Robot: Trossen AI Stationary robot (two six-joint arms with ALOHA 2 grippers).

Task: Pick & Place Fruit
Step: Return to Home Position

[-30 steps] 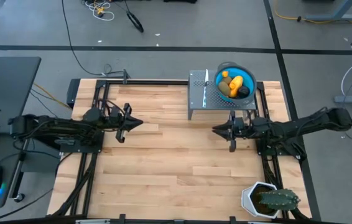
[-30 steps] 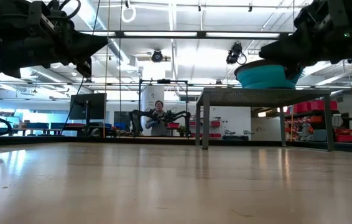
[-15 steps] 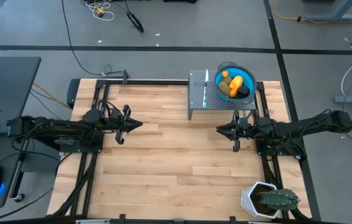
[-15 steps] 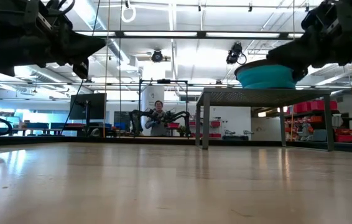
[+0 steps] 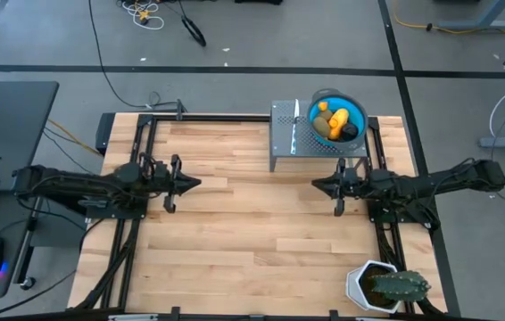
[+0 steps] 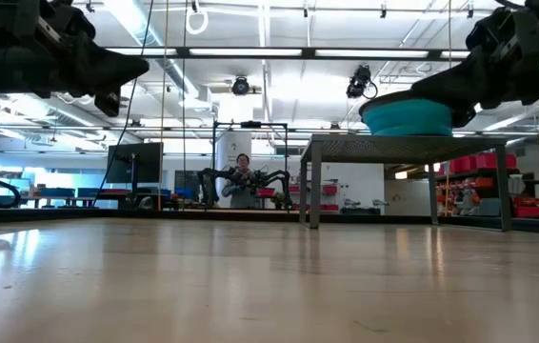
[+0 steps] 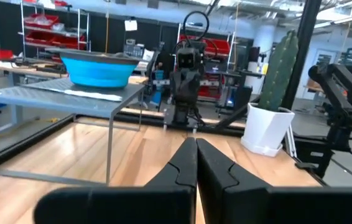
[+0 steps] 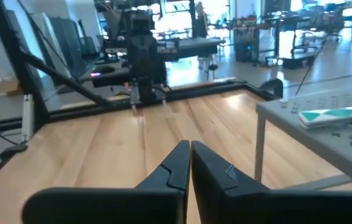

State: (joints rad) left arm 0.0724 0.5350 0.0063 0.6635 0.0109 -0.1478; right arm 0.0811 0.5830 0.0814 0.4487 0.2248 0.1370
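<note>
I see left pincer (image 5: 195,184) at nine o'clock, right pincer (image 5: 316,185) at three, both closed, empty; fruit (image 5: 341,119) in bowl (image 5: 311,112) at one.

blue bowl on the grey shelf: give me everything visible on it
The blue bowl is round, looks like plastic, and has flared walls and a grey handle at its far rim. It stands upright on the right end of the grey perforated shelf. Inside lies the fruit: yellow, orange, olive and near-black pieces. Nothing else touches it.
</note>
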